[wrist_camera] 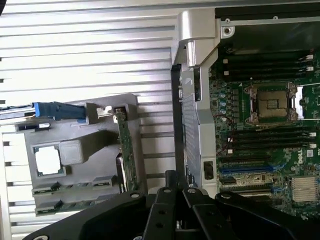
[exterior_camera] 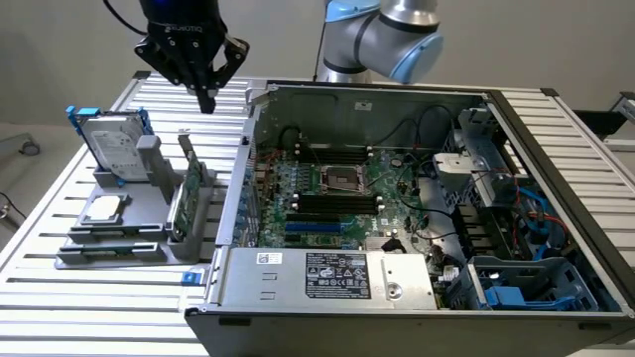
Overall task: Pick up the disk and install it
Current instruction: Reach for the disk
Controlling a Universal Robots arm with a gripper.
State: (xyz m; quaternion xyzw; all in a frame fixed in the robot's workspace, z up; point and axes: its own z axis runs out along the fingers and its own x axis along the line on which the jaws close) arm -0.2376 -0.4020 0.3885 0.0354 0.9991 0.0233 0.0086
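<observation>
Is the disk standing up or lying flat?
Standing up: the disk sits on its edge in the grey holder, with its blue frame on top.

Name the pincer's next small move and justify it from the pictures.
Probably shift toward the exterior view's left, to stand over the disk. The pincer hangs shut and empty, off to one side of the disk, which stands upright and untouched in the grey holder.

one disk (exterior_camera: 112,143), one chip (exterior_camera: 105,210), one green card (exterior_camera: 187,197), one grey holder (exterior_camera: 111,251), one open computer case (exterior_camera: 369,101), one cpu socket (exterior_camera: 346,177), one arm (exterior_camera: 399,37), one claw (exterior_camera: 207,103), one slatted desk (exterior_camera: 70,301).
</observation>
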